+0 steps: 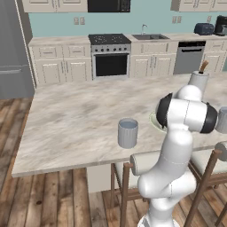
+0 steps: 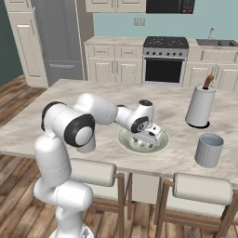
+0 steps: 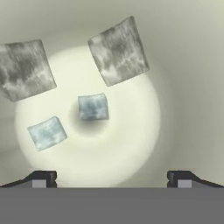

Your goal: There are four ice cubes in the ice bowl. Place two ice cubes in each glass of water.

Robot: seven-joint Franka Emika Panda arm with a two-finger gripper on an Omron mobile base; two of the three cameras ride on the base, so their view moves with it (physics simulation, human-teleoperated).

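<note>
Hand view looked straight down into the ice bowl (image 3: 183, 87), and all four ice cubes were sitting inside it; two bigger mottled grey ones, one up at the left edge (image 3: 24, 69) and one near the top middle (image 3: 117, 51), plus two smaller bluish ones, one dead centre (image 3: 92, 106) and one just below-left of it (image 3: 47, 133); none of them touching each other as far as I could see; the two dark fingertips (image 3: 43, 178) poked up at the bottom corners, spread wide, nothing between them, so the hand (image 3: 111, 179) was released and holding zilch; right base view had the hand (image 2: 149, 135) dipped down over the ice bowl (image 2: 124, 142) near the front edge of the marble bench (image 2: 116, 93), arm folded low across it; one glass of water (image 2: 208, 149) stood off to the right of the bowl, well apart from it, with the tall white holder (image 2: 200, 106) and its brown-handled utensil behind it; something sat right behind the elbow on the left but it was mostly hidden, couldn't tell what; left base view showed the other glass of water (image 1: 127, 132) standing upright near the bench's front edge, left of the bowl's rim (image 1: 153, 120), which peeked out from behind the arm; stools (image 1: 133, 168) tucked under the front of the bench; stove (image 1: 110, 55) back against the wall.
</note>
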